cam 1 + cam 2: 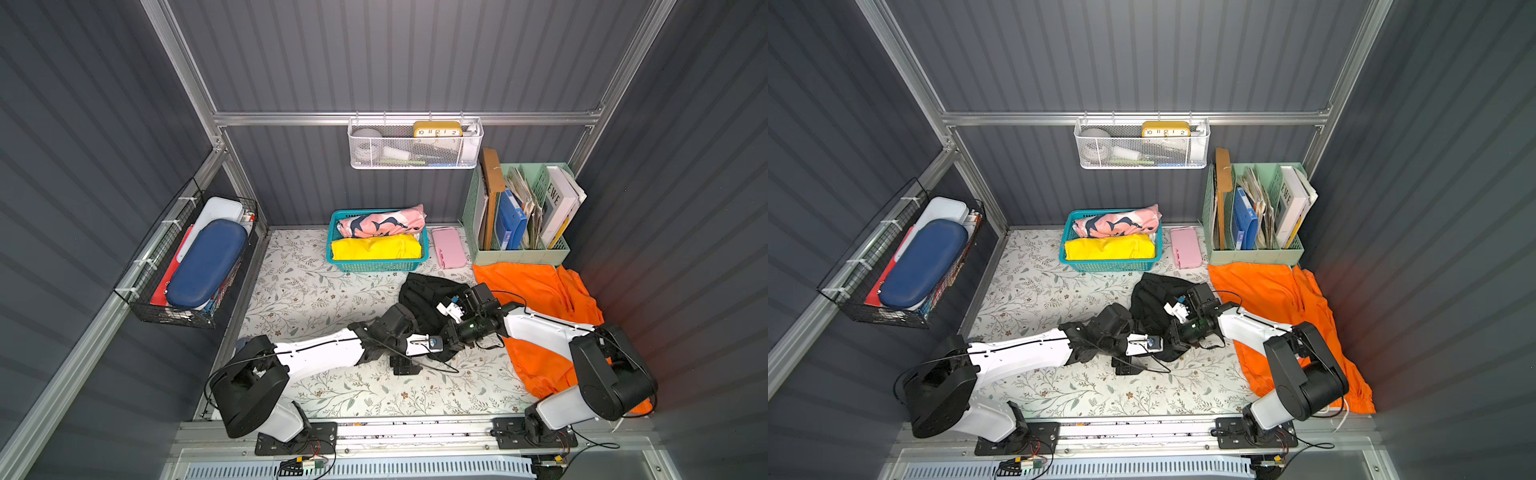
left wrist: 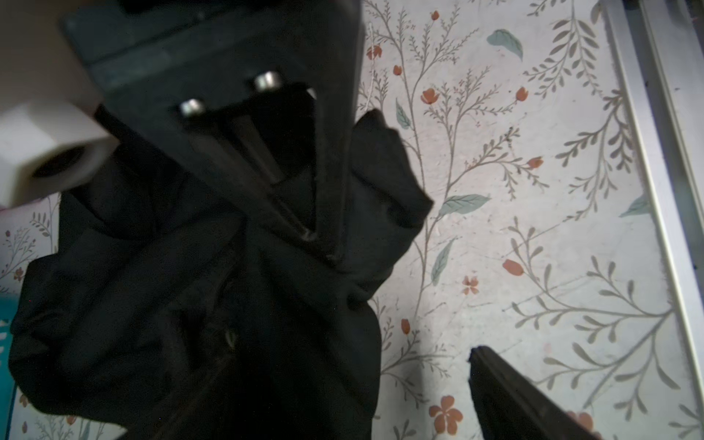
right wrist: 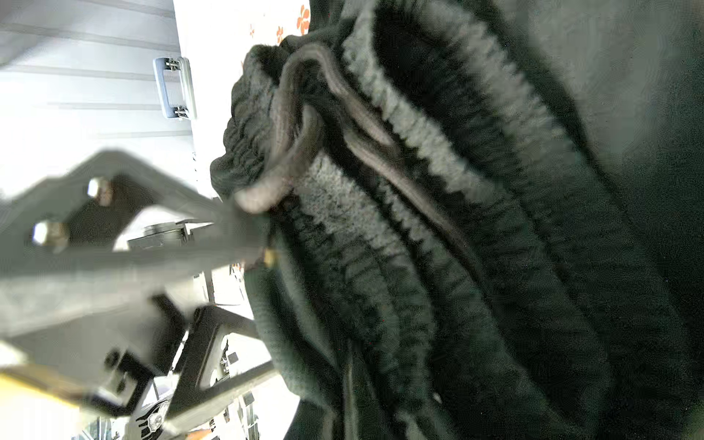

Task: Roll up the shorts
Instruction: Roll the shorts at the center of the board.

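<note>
In both top views the black shorts [image 1: 426, 297] lie as a crumpled, matte heap on the floral-printed table cover [image 1: 299, 291]. They are right of centre, just in front of the teal lattice basket [image 1: 376, 265]. The heap's long axis runs roughly back to front, with its narrower end toward the front rail. The orange shorts [image 1: 536, 291], thin, slick and creased, spread along the right wall from the mint file rack [image 1: 519, 255] to the front edge. Their long axis also runs back to front, and the right arm reaches over them. The right gripper [image 1: 451, 341] sits at the black heap's front end. The left gripper [image 1: 405, 365] points down at the cover just beside that end. Legible writing: "EWE" on a white book [image 1: 555, 199], and the numerals 10, 11, 12, 1, 2 on the yellow clock [image 1: 437, 132].

In the left wrist view the right gripper's wedge-shaped black fingers press together on a pinched fold of the black shorts. One left finger [image 2: 506, 396] hangs over bare cover, clear of the cloth. The left jaws stand wide apart and hold nothing.

In the right wrist view the ribbed elastic waistband [image 3: 419, 125] is gathered in parallel folds, and the flat drawstring [image 3: 358, 110] loops across it. The right fingertips clamp the waistband's edge beside the drawstring's end.
</note>
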`<state>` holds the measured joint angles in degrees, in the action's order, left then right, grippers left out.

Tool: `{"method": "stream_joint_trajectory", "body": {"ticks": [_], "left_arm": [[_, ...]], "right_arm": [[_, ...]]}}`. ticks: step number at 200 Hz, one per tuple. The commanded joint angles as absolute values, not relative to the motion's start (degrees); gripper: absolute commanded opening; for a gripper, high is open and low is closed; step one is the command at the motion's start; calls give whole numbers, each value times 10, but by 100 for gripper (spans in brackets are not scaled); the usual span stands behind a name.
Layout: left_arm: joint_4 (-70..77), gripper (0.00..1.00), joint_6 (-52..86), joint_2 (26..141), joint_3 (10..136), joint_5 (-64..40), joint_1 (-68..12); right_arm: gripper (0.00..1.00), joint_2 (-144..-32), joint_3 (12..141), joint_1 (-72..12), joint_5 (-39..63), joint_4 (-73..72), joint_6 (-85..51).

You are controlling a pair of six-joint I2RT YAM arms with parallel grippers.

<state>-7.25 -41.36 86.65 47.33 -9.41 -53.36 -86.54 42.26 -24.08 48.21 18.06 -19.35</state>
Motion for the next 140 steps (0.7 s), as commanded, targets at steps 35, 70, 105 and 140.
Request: {"method": "stream_joint_trajectory", "body": {"ticks": [35,70,105,140], "left_arm": [[-27,97,-413,895,470,-107,-483],[-55,84,-410,931,495,-148,-482],[-79,48,-407,945,508,-179,-482],[-146,30,-406,972,554,-222,-479]], "right_arm": [[0,-866,416,-239,501,177,-180],[0,-867,420,-239,502,182,-174],[0,-853,420,-239,485,185,-174],[13,-836,435,-239,437,208,-171]]}}
